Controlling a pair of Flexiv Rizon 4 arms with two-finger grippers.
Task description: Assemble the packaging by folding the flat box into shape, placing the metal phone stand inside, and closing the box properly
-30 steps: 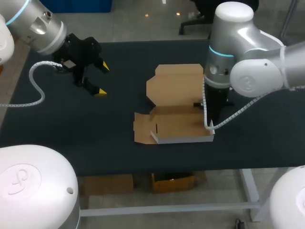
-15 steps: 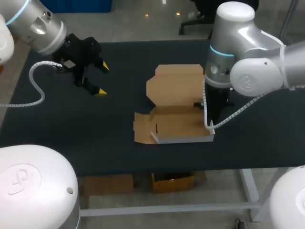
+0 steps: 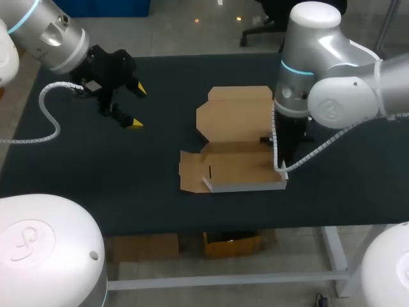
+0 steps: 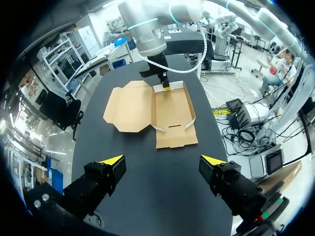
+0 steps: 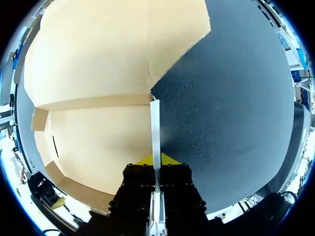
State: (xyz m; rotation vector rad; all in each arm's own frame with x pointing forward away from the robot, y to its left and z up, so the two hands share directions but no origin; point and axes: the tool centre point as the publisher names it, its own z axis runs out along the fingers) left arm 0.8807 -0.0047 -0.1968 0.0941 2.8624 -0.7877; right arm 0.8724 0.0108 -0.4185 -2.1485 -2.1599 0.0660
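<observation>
Nothing shifted since earlier frames. Box [image 3: 239, 167] centre, half-formed, lid [image 3: 235, 115] flat on far side. Right gripper [image 5: 155, 160] pinches its right wall [image 5: 155, 123]. Left gripper [image 3: 137, 107] spread wide, far left, idle. Risk: thin wall slips or creases under pinch; unbraced box drags.

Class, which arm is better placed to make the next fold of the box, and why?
Right. Its tool is shut on a side wall of the box; the left tool hangs open, well apart from the box.
</observation>
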